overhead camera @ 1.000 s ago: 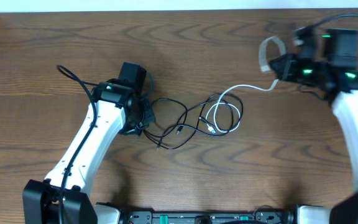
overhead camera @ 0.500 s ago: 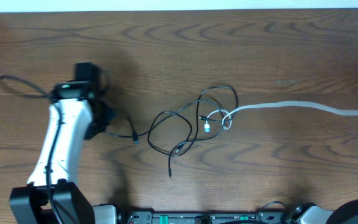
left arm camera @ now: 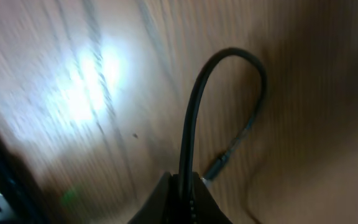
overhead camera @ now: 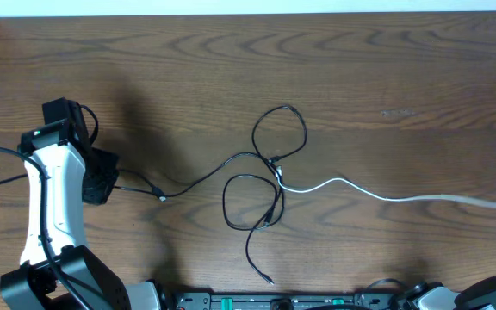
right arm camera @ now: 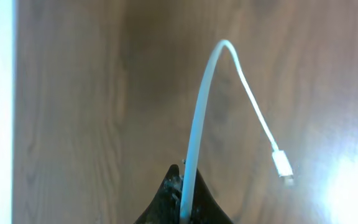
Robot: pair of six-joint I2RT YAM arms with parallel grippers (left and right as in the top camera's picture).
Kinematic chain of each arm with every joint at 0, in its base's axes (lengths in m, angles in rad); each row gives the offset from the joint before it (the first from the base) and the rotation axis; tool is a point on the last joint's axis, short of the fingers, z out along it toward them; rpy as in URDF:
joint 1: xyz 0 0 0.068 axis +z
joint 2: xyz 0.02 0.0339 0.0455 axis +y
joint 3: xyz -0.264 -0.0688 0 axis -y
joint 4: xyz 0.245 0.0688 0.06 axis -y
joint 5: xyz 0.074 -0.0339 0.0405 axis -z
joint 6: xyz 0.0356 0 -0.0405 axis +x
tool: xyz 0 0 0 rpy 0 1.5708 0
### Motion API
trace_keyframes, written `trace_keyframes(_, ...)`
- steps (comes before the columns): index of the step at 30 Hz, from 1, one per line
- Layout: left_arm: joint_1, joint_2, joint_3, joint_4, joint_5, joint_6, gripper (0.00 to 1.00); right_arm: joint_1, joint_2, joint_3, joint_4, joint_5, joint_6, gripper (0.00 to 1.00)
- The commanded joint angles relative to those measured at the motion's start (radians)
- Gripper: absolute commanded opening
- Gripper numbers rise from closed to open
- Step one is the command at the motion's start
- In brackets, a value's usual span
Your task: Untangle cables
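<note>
The left pincer (left arm camera: 182, 186) is clamped on a black cable (left arm camera: 190, 118), which arches up from the closed tips and drops to the bench (left arm camera: 92, 74). The right pincer (right arm camera: 182, 190), outside the overhead view, is closed on the white cable (right arm camera: 199, 118) close to its free plug (right arm camera: 283, 168). Between the two pincers the cables lie drawn out, meeting at a knot (overhead camera: 275, 168) of black loops well apart from both. The opposed grips probably serve to tension the tangle so the loops open.
</note>
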Motion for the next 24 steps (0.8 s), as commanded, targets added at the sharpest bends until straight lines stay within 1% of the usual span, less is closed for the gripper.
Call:
trace_keyframes(1, -0.038, 0.002, 0.016, -0.005, 0.132, -0.011, 0.08, 0.074, 0.001, -0.001, 0.063, -0.146, -0.134, 0.01)
trace_keyframes(2, -0.071, 0.002, 0.016, 0.005, 0.16, 0.013, 0.08, 0.126, 0.001, -0.001, 0.093, -0.198, -0.209, 0.01)
trace_keyframes(4, -0.122, 0.002, 0.016, 0.025, 0.18, 0.054, 0.07, 0.204, 0.001, -0.001, 0.113, -0.234, -0.292, 0.03)
trace_keyframes(5, -0.151, 0.002, 0.016, 0.031, 0.179, 0.064, 0.08, 0.248, 0.001, -0.001, 0.117, -0.248, -0.335, 0.06)
trace_keyframes(6, -0.169, 0.002, 0.016, 0.035, 0.179, 0.074, 0.07, 0.279, 0.001, -0.001, 0.118, -0.252, -0.362, 0.12)
trace_keyframes(8, -0.22, 0.002, 0.016, 0.049, 0.178, 0.104, 0.08, 0.357, 0.001, -0.001, 0.108, -0.25, -0.417, 0.3)
trace_keyframes(9, -0.244, 0.002, 0.016, 0.054, 0.177, 0.116, 0.08, 0.401, 0.001, -0.001, 0.096, -0.25, -0.446, 0.43)
trace_keyframes(11, -0.287, 0.002, 0.016, 0.058, 0.17, 0.122, 0.07, 0.469, 0.002, -0.001, 0.063, -0.237, -0.481, 0.77)
trace_keyframes(12, -0.303, 0.002, 0.016, 0.058, 0.167, 0.122, 0.08, 0.504, 0.003, -0.001, 0.043, -0.219, -0.488, 0.87)
trace_keyframes(13, -0.318, 0.002, 0.016, 0.058, 0.167, 0.122, 0.08, 0.536, 0.005, -0.001, 0.013, -0.192, -0.488, 0.93)
trace_keyframes(15, -0.341, 0.002, 0.016, 0.058, 0.167, 0.126, 0.07, 0.586, 0.007, -0.005, -0.035, -0.178, -0.488, 0.99)
trace_keyframes(18, -0.362, 0.002, 0.016, 0.058, 0.167, 0.126, 0.08, 0.679, 0.007, -0.037, -0.077, -0.196, -0.488, 0.99)
trace_keyframes(24, -0.363, 0.002, 0.016, 0.058, 0.167, 0.126, 0.08, 0.806, 0.007, -0.13, -0.088, -0.267, -0.467, 0.99)
